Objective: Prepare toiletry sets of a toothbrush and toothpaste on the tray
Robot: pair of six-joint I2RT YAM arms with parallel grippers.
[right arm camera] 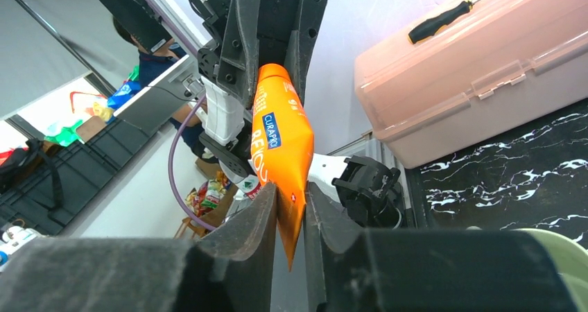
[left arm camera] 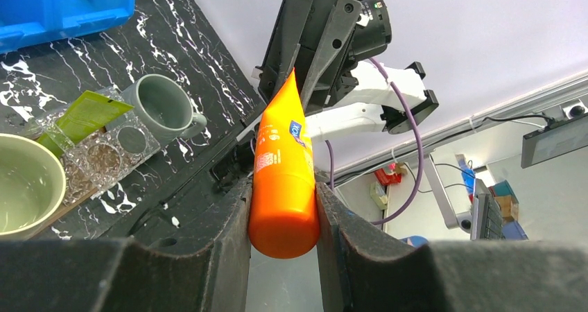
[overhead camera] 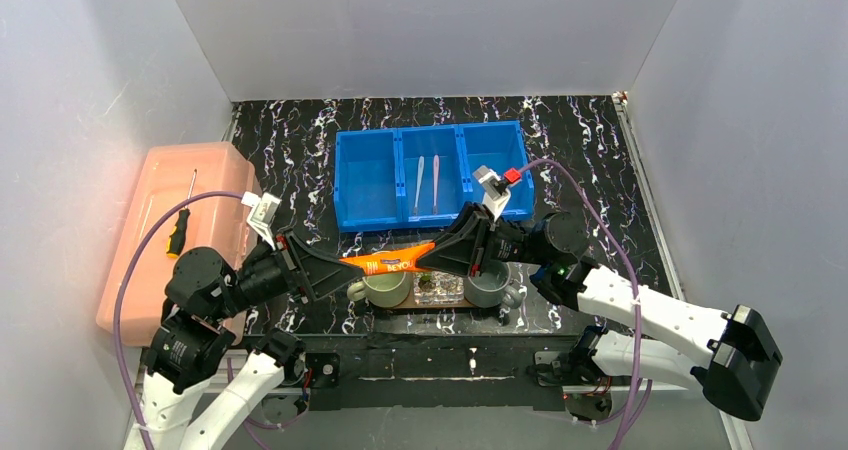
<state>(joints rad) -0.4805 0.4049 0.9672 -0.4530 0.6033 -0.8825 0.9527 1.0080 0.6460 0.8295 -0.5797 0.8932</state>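
Mid-air handover: left gripper (left arm camera: 283, 197) clamps the orange tube (left arm camera: 281, 145) at its fat end, right gripper (right arm camera: 290, 200) is closing on the crimped tail. Left should release only once right's firm.

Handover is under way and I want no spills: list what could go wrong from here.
1. The left gripper clamps the orange tube and the right gripper is closing on it; pulling apart before one opens could strain or squeeze it.
2. The right gripper is closing on only the thin crimped tail; the tube might slip and fall toward the green mug below.
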